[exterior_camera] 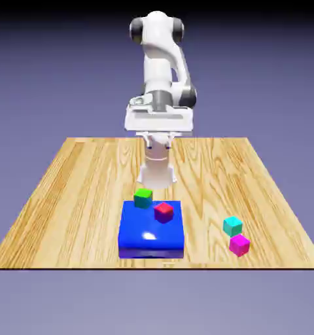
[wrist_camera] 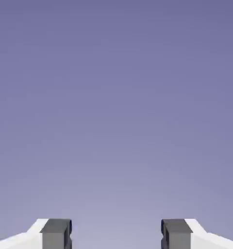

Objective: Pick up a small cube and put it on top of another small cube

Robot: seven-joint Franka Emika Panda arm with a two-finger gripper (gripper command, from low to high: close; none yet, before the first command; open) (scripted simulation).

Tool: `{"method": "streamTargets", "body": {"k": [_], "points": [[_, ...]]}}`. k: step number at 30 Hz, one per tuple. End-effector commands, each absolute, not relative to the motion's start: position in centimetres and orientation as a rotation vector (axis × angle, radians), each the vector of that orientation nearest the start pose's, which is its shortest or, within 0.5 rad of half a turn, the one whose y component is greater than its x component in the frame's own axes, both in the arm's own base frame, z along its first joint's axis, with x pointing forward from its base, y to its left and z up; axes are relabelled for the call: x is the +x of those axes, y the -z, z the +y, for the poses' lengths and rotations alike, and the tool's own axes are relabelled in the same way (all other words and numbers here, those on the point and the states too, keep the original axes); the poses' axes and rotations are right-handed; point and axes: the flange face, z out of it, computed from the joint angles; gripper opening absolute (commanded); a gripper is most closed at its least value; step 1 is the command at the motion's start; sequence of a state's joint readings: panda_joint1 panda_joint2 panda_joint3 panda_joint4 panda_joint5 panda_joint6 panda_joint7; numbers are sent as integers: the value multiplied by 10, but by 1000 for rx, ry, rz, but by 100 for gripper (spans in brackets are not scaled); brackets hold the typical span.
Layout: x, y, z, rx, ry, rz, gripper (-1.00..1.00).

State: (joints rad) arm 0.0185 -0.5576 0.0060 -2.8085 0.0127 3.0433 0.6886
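The small cyan cube [exterior_camera: 233, 226] rests on the wooden table toward the exterior view's right. A magenta cube [exterior_camera: 239, 245] lies just in front of it, almost touching. My gripper [exterior_camera: 158, 124] hangs high over the table's far half, well away from both cubes. In the hand view the gripper [wrist_camera: 116, 236] is open: its grey fingertips [wrist_camera: 56, 234] stand wide apart with only the plain backdrop between them. No cube shows in that view.
A glossy blue slab [exterior_camera: 151, 239] lies near the table's front edge, at the middle. A dark red cube [exterior_camera: 163, 212] sits on top of it. A green cube [exterior_camera: 143, 197] stands at the slab's far edge.
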Motion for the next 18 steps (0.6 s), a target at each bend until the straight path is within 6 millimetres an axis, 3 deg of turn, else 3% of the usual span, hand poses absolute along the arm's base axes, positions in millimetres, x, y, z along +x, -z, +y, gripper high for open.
{"method": "streamTargets", "body": {"k": [1,18], "points": [[393,-452,12,-2549,1050,833,0],[409,-402,69,-2863,1077,-156,0]]}}
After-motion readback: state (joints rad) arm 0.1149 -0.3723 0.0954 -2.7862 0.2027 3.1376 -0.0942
